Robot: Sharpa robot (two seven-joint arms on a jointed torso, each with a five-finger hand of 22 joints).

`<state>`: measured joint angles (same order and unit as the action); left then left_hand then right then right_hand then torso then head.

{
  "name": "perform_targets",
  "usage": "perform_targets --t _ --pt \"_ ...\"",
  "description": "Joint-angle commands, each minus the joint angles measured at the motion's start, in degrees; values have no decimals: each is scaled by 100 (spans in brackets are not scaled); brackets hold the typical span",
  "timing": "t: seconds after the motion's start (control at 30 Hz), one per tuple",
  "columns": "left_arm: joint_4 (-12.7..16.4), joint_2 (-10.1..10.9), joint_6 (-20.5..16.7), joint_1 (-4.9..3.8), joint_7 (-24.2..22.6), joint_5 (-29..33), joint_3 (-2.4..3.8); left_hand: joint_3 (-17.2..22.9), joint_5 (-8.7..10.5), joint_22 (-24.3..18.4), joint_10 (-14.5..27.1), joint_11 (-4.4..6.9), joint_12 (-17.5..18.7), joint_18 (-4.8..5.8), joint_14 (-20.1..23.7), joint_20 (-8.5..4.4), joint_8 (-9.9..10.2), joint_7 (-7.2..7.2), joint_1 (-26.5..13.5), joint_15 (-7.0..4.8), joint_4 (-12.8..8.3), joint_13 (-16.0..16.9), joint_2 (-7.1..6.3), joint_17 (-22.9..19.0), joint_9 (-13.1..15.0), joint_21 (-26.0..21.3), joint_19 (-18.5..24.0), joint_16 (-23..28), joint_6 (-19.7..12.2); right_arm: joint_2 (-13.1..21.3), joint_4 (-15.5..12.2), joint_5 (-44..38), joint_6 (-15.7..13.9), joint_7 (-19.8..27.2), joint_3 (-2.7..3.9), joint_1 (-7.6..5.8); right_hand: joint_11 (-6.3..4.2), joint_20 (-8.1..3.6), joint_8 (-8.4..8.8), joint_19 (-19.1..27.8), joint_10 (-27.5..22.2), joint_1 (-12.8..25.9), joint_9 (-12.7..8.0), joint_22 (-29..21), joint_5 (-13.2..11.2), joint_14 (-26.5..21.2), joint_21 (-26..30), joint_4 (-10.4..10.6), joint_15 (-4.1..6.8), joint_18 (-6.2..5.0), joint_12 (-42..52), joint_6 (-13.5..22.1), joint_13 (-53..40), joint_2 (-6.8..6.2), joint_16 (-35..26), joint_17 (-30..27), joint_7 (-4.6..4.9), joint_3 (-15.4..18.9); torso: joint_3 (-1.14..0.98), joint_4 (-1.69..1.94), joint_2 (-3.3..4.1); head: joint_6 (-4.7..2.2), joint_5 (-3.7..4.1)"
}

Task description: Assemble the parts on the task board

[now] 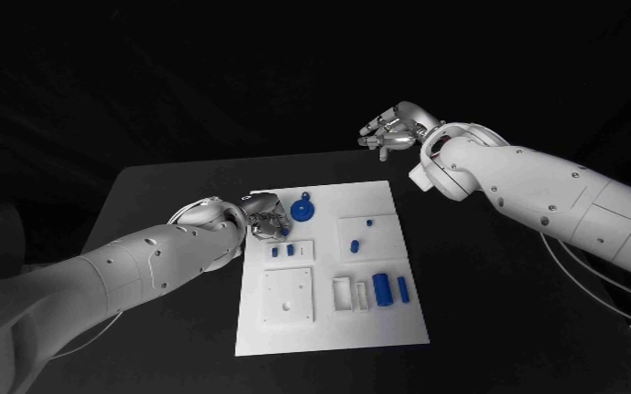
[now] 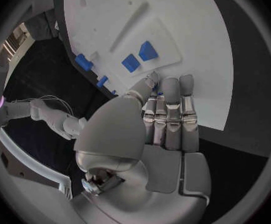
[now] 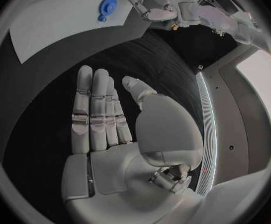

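Note:
The white task board lies in the middle of the black table. My left hand hovers at its far left corner, fingers straight and together, holding a small blue part at the fingertips. A round blue part lies just beside those fingers. Two small blue parts sit in a white block. A blue oblong part and a blue cylinder lie further right. My right hand is raised beyond the board's far edge, flat and holding nothing.
White blocks stand on the board: a square plate with holes at the near left and a slotted frame beside the cylinder. A thin blue bar lies right of the cylinder. Bare black table surrounds the board.

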<state>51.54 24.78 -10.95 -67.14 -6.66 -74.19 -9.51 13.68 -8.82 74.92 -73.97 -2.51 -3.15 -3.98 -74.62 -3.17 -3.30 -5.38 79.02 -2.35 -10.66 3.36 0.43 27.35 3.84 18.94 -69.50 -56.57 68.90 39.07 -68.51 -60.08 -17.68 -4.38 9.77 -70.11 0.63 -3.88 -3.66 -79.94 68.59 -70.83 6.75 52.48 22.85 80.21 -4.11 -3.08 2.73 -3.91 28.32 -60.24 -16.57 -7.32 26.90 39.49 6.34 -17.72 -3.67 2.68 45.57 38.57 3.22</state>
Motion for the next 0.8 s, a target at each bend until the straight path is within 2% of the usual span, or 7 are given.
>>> perform_targets --t 0.03,0.13,0.33,0.47,0.57,0.67,0.8 --pt "8 17 198 36 76 -47 -28 20 41 122 18 -7 -21 -81 34 -7 -15 -34 -11 23 -46 8 18 -9 -27 15 40 26 -288 -3 -1 -23 56 33 3 1 2 -8 5 -40 23 12 -10 0 15 35 -29 -37 6 -11 25 -37 -1 17 -38 11 11 6 4 1 -1 20 7" --pt "15 30 72 36 36 22 -29 50 72 116 33 1 -21 -80 54 -3 -15 16 -36 22 -59 8 -45 -18 -31 7 45 36 -665 2 2 -38 46 25 3 1 7 -4 6 -24 11 10 -11 -4 15 18 -22 -40 0 -8 15 -31 5 13 -51 5 14 6 7 7 2 18 5" --pt "5 51 -94 36 13 106 -28 110 89 111 147 -43 -20 -82 118 17 -16 63 -50 52 -87 6 -161 -35 -34 -29 73 64 -1166 4 7 -51 -20 32 3 1 51 28 -7 65 -21 -3 -14 -47 8 -66 -4 -47 -32 -11 -123 14 132 4 -126 -47 30 -4 3 3 -1 15 0" --pt "-6 70 -159 36 25 129 -28 150 93 113 218 -73 -20 -98 162 41 8 95 -51 75 -81 6 -228 -42 -57 -57 90 64 -1810 8 8 -53 -29 38 3 1 60 30 5 69 40 -10 -12 -78 12 -60 -13 -51 -39 -15 -338 30 408 -6 -128 -68 42 -2 3 4 3 9 -5" --pt "-16 91 -197 36 41 142 -27 168 89 116 345 -121 -21 -112 189 59 18 102 -41 104 -71 5 -269 -47 -66 -72 98 61 -2029 14 10 -54 -16 39 3 3 103 40 4 51 69 -2 -10 -82 11 -38 -28 -40 -56 -35 -734 51 824 -4 -95 -57 63 -32 4 3 -2 7 -7" --pt "-18 116 -227 36 50 154 -27 181 90 117 461 -161 -20 -133 208 84 17 105 -37 129 -52 4 -295 -54 -66 -84 106 59 -2113 27 7 -55 8 40 3 6 151 50 5 33 164 3 -6 -58 8 -23 -46 -39 -63 -56 -1065 59 1153 -8 -58 -36 62 -56 6 5 -4 -2 -7" --pt "-5 172 -263 36 54 176 -24 220 84 121 620 -216 -20 -183 217 125 12 85 -10 165 -27 5 -337 -77 -62 -97 102 56 -2037 63 -20 -55 104 44 3 17 182 53 5 1 265 9 0 11 -10 8 -83 -57 -69 -84 -1502 41 1287 -15 -4 1 73 -102 7 8 -6 -18 -8"
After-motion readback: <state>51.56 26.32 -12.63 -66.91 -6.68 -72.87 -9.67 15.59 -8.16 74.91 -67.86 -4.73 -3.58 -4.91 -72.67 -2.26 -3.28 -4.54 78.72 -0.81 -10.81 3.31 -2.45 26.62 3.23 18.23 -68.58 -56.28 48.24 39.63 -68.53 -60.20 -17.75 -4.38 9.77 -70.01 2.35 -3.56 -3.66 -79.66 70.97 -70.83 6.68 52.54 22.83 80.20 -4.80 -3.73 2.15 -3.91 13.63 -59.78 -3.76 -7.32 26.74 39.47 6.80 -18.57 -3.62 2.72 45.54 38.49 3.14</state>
